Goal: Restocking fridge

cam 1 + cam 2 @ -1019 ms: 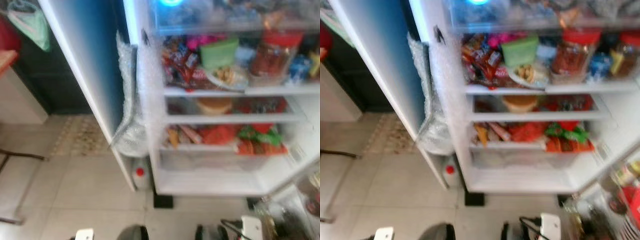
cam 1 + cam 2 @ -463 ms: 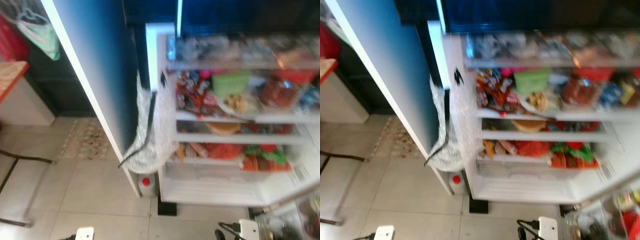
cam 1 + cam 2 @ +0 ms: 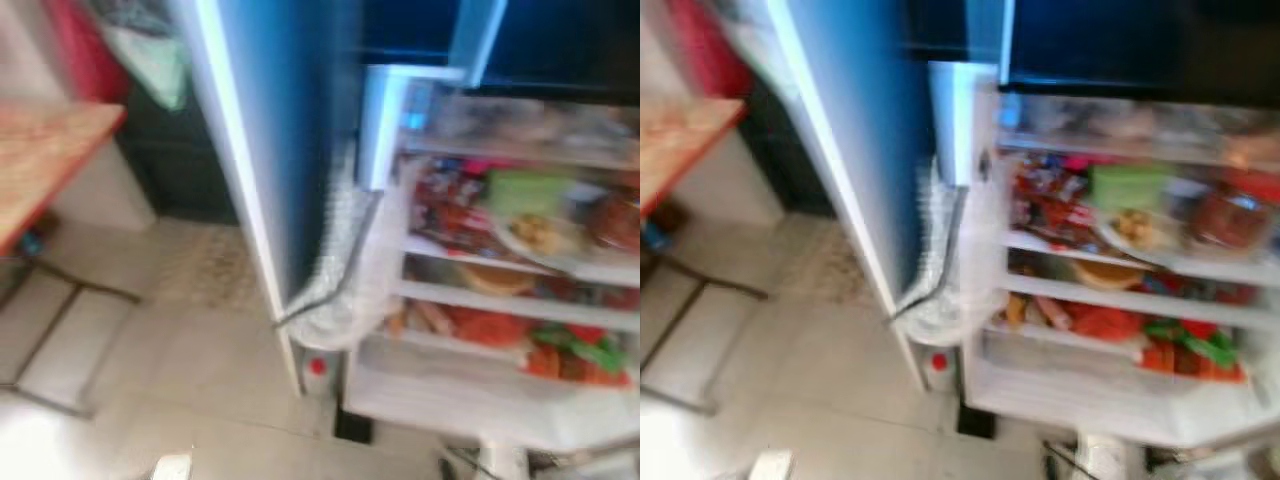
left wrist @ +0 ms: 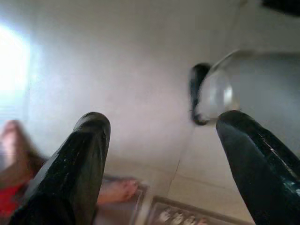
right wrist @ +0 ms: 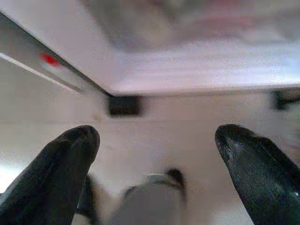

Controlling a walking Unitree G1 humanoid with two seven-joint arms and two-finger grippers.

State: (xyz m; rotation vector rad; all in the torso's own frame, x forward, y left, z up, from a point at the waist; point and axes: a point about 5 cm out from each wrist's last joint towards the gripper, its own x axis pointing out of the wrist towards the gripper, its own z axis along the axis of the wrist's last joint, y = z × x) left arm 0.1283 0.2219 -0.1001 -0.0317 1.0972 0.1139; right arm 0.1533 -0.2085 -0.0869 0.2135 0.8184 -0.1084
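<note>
No text readable from my eyes. Fridge (image 3: 970, 110) shelves blurred; packets (image 3: 1045, 200) show colour only, no brand legible. Bottle (image 3: 937, 368) by fridge foot: red cap, label unreadable. My wrist views: no writing, no numbers.

Glossy black, rounded fingers (image 4: 79, 164)

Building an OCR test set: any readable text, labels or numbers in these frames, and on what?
None can be read.
Packets on the fridge shelves: print blurred.
Red-capped bottle on the floor: no label legible.
Both grippers, left and right: open, no markings.
</note>
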